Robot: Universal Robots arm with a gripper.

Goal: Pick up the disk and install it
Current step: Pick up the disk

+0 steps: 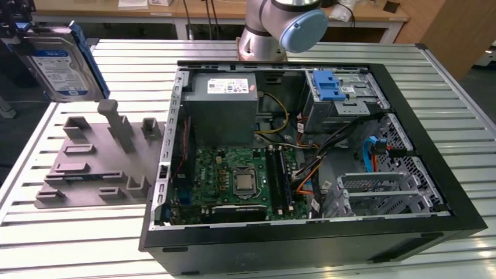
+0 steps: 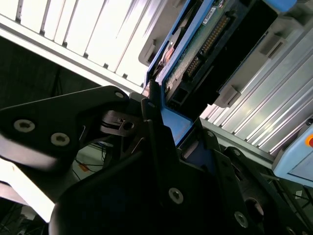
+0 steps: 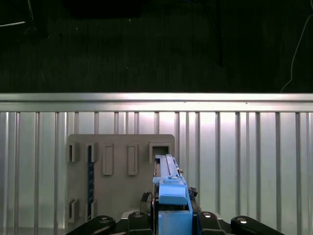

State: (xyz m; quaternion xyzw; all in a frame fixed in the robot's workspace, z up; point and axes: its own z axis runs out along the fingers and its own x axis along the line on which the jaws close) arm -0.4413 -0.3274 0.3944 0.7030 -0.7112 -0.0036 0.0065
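The disk [image 1: 58, 61], silver-grey with a blue-and-white label and a blue frame, hangs upright in the air at the exterior view's far upper left. It is above the table and clear of the grey fixture. My gripper [image 1: 22, 32] is shut on its upper end. In the first wrist view the disk's blue edge [image 3: 171, 193] stands between my dark fingers [image 3: 210, 218]. In the second wrist view the disk's connector end [image 2: 205, 49] sticks out past the gripper [image 2: 166, 122].
An open black computer case [image 1: 434, 174] lies on the slatted metal table [image 1: 78, 244], with its motherboard, power supply and cables exposed. A drive bay with a blue latch [image 1: 329, 87] sits at its far side, and a metal cage [image 1: 380, 189] nearer. The grey fixture [image 1: 93, 163] lies beside the case.
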